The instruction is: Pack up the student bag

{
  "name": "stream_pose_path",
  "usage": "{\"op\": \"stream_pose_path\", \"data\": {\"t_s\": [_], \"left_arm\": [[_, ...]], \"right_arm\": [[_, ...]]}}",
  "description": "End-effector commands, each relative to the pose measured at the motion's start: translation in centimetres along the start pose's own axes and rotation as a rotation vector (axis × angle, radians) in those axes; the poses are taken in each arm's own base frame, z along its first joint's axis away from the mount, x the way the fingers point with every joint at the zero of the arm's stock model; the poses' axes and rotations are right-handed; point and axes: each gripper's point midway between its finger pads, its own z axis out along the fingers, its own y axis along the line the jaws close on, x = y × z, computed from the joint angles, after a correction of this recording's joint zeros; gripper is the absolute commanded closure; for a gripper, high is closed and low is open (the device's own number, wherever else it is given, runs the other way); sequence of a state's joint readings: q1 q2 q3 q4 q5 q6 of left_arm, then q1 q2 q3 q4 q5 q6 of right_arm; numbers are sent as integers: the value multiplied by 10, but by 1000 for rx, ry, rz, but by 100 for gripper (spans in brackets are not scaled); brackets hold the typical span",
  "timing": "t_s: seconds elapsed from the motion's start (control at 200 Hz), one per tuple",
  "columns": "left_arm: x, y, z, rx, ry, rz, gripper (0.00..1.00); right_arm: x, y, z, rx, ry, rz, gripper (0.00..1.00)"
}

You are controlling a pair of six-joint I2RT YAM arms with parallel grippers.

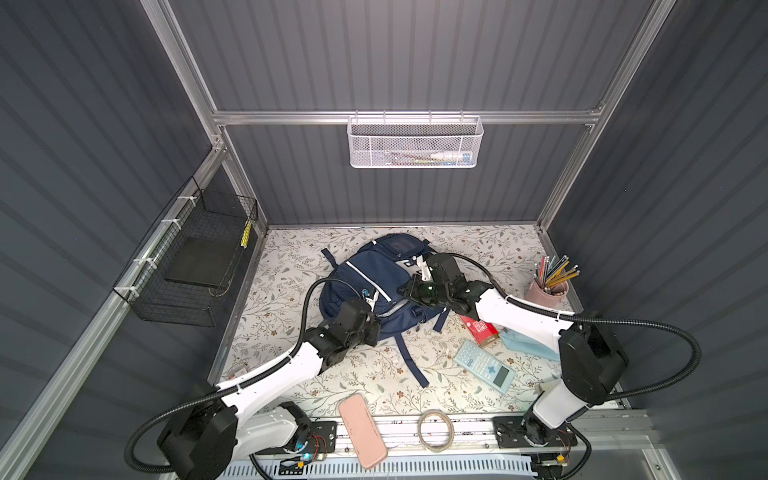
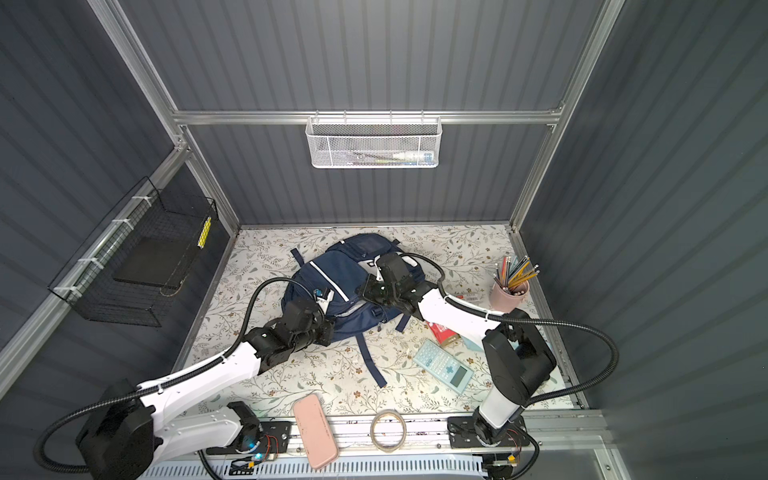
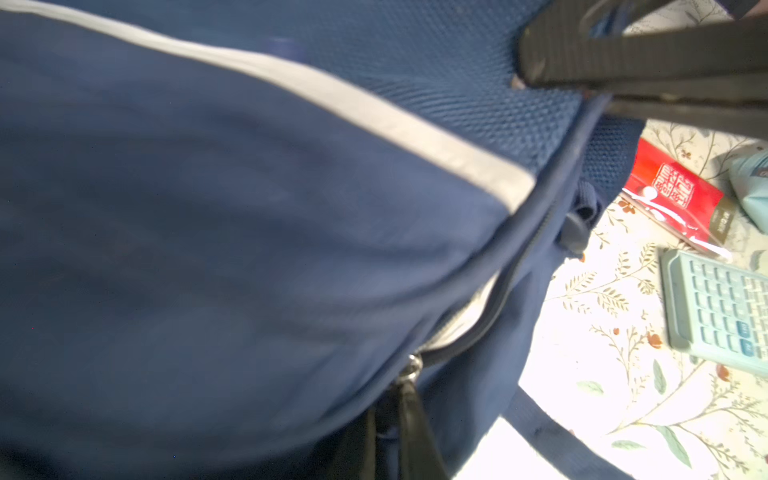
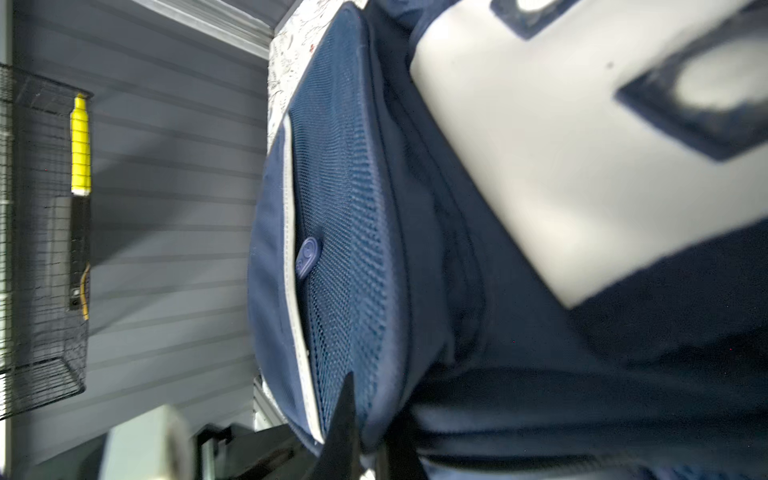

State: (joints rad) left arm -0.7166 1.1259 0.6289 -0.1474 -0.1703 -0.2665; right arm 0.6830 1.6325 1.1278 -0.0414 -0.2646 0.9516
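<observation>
My left pincer (image 3: 401, 399) gripped the metal zipper pull (image 3: 412, 368) of the large navy-blue fabric backpack (image 1: 365, 270); my right pincer (image 4: 374, 411) pinched its mesh-side seam, both clenched.

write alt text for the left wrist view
Close up, a navy bag fills most of the frame, its zip partly open on pale lining, with the left gripper shut on the zip pull. The right gripper pinches the bag's edge; beside the bag on the floral table lie a red packet and a calculator.

Floral tabletop (image 1: 282, 266) bears student bag (image 1: 357, 274), calculator (image 1: 484, 365), red box (image 1: 482, 330), pencil cup (image 1: 544, 291).
</observation>
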Motion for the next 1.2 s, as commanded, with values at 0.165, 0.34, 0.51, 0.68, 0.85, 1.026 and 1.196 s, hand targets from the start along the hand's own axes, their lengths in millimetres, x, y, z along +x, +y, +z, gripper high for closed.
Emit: {"op": "stream_pose_path", "data": {"t_s": [0.165,0.34,0.51,0.68,0.85,1.026,1.196], "left_arm": [[-7,12,-20,-27,-5,-110,100],[-26,-10,-21,87,-38,-152,100],[-42,-22,-29,144,-50,-167,100],[-51,-32,-41,206,-64,-183,100],[-42,-23,-45,163,-50,-185,100],[-31,-18,-40,145,-37,-203,100],[-30,-19,-37,154,-45,-227,100]], "right_arm": [[-31,0,-29,55,-87,-184,85],[9,26,-37,70,-83,-515,36],[49,32,-23,16,-99,-724,29],[61,35,5,6,-38,-739,29],[70,16,25,118,19,-885,45],[62,16,13,187,-42,-978,86],[76,33,8,101,-37,-1060,49]]}}
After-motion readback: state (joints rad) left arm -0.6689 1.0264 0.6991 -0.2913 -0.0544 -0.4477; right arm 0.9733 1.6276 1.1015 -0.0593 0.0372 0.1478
